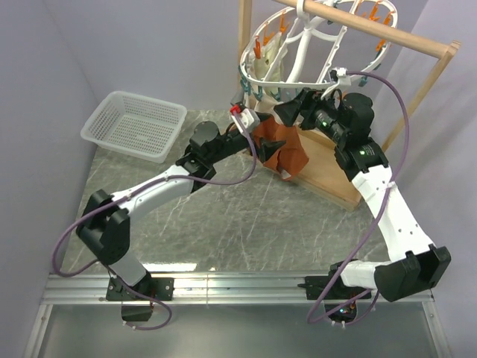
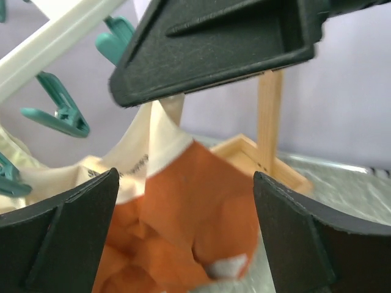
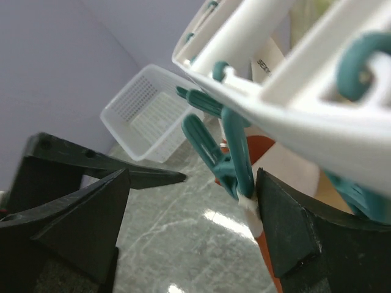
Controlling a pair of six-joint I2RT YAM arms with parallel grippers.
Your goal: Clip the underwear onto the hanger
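- Taking the arm bases as 6 o'clock in the top view, the underwear (image 1: 285,153) hangs at about 1 o'clock of the table, under the near rim of the hanger (image 1: 302,45). Its upper part is covered there by both grippers.
- In the left wrist view the cream waistband rises to a narrow tip behind a black wedge (image 2: 214,43) that crosses the top of the picture, so the place where it meets a clip is hidden.
- In the right wrist view a teal clothespin (image 3: 227,152) hangs from the white rim. At its lower tip there is a small pale strip with orange below it, but I cannot tell if the pin really bites it.
- The left gripper (image 2: 186,183) has its fingers wide apart, at 8 and 4 o'clock of its picture. The orange cloth is seen between them and nothing is clamped.
- The right gripper (image 3: 192,177) is also spread wide. The teal pin is just beside its right finger; whether they touch is not clear.
- A pale cloth (image 2: 15,149) at 9 o'clock of the left wrist view is cut off by the edge.
- The table (image 1: 223,216) is grey marble with pale veins and a bright reflection at its near edge.
- A white basket (image 1: 134,125) stands at 10 o'clock and a wooden base (image 1: 328,175) at 2 o'clock, carrying the wooden rod (image 1: 373,27).
- The walls (image 1: 149,45) are pale lilac.
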